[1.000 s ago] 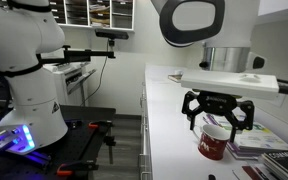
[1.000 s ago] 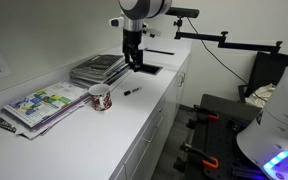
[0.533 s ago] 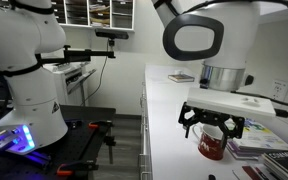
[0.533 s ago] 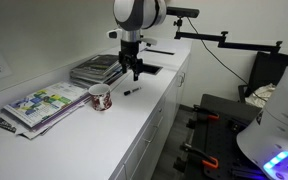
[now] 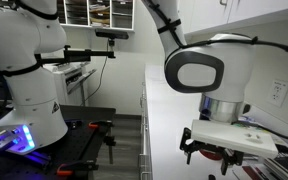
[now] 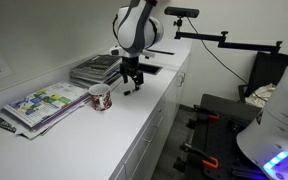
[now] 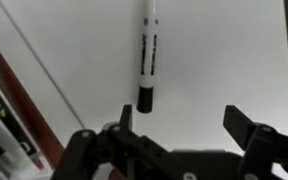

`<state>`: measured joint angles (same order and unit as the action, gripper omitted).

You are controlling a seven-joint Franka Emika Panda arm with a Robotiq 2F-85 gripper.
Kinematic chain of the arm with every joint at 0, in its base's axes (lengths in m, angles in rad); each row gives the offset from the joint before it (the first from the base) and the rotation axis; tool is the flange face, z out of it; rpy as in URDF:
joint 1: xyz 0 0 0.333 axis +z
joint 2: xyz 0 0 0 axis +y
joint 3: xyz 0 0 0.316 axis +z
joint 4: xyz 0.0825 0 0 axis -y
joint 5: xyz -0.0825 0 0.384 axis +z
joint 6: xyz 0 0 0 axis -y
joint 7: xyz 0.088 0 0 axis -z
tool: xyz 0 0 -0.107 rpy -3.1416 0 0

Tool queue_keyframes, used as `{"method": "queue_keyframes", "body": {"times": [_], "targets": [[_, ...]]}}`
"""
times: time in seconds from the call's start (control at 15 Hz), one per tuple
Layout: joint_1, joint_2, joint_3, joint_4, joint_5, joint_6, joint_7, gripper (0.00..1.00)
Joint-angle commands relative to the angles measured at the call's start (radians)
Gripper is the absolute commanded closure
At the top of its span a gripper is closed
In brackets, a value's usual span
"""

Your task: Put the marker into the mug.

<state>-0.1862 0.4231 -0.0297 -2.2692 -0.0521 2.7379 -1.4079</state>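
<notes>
1. Counter [image 6: 94,130]: white, bearing the task items.
2. Gripper [image 7: 181,114]: low over the counter, jaws spread wide, holding nothing.
3. Mug [image 6: 101,97]: upright, near the gripper, not touching.
4. Marker [image 7: 148,55]: flat on the counter ahead of the gripper, long axis pointing away, dark end nearest, off-centre toward one finger.
5. In the second exterior view the marker can be made out beneath the gripper.

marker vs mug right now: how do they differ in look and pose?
Pose: the marker lies flat; the mug stands upright. Look: the marker is slim and white with a black end; the mug is squat, dark red, pale inside. Place: the marker lies just ahead of the open gripper; the mug sits off to the side. Both rest on the white counter, unheld.
</notes>
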Motion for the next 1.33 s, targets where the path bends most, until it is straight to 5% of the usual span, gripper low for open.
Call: {"method": "queue_keyframes", "body": {"times": [0.0, 0.67, 1.27], "targets": [[-0.011, 0.066, -0.018, 0.045, -0.094, 0.045, 0.062, 0.25], [-0.076, 0.202, 0.022, 0.193, -0.104, 0.003, 0.068, 0.98], [-0.193, 0.159, 0.151, 0.212, -0.016, -0.131, -0.005, 0.95]]}}
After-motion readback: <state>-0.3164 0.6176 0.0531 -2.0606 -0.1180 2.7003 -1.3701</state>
